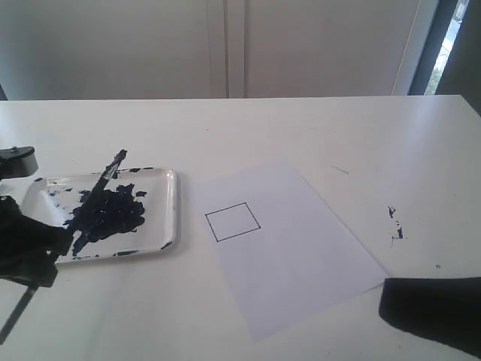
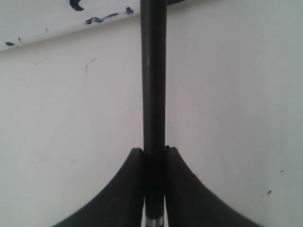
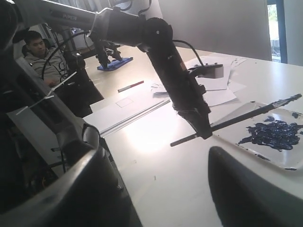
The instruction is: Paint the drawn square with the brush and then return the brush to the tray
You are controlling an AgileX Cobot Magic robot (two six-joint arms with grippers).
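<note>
"Starting at the lower left of the exterior view, what is seen there?"

"The left gripper is seen there, dark and partly cut off by the frame edge. The brush is clamped in it. In the left wrist view the black shaft is pinched tight between both fingers."

"How is the brush laid out?"

"It is slanted up and to the right across the tray, and its upper end is shown above the tray's far rim. Whether the shaft touches the navy paint blotch cannot be told."

"And the drawn square?"

"It is found left of the frame's middle, on the white paper sheet, near the sheet's left edge and just right of the tray. Only a thin black outline is seen; the inside is bare white."

"How is the right gripper held?"

"It is seen as a dark shape at the lower right corner, just beside the sheet. In the right wrist view its fingers are spread wide, with nothing held between them."

"Is anything else noted?"

"A few dark specks are seen on the table, right of the sheet."
</note>
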